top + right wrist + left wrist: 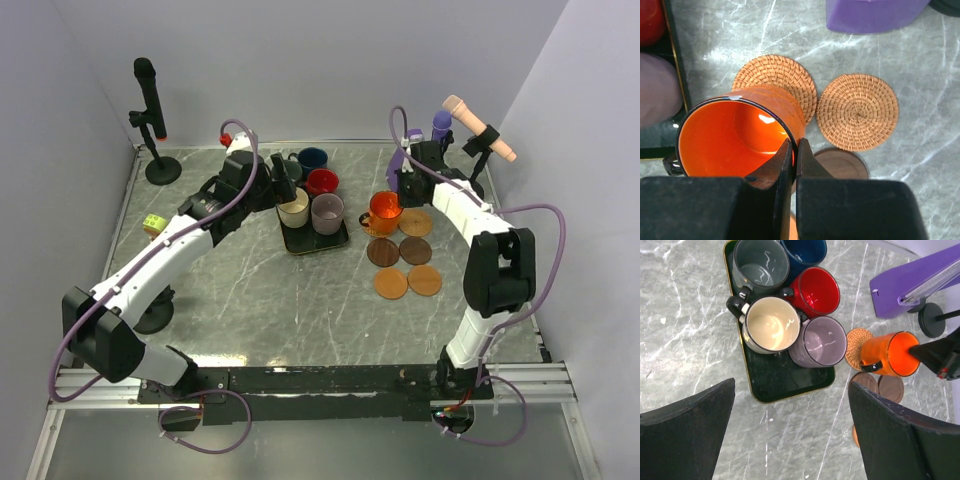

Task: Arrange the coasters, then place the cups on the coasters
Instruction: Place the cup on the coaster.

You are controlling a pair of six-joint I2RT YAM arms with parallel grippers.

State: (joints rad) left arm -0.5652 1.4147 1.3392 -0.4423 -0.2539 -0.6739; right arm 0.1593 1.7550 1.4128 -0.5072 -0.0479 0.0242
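My right gripper (795,145) is shut on the rim of the orange cup (735,135), one finger inside and one outside. The cup sits tilted over a woven tan coaster (785,75); whether it rests on it I cannot tell. A second woven coaster (857,112) and a dark brown one (842,162) lie beside it. In the top view, more coasters (391,283) lie nearer the arms. The black tray (785,385) holds the cream (771,324), mauve (819,341), red (815,290), grey-green (760,265) and navy (805,250) cups. My left gripper (792,385) hangs open by the tray's left side, holding nothing.
A purple object (400,165) and a beige microphone on a stand (480,128) are behind the coasters. A black microphone stand (150,120) is at the back left. A yellow-green tape roll (154,224) lies near the left wall.
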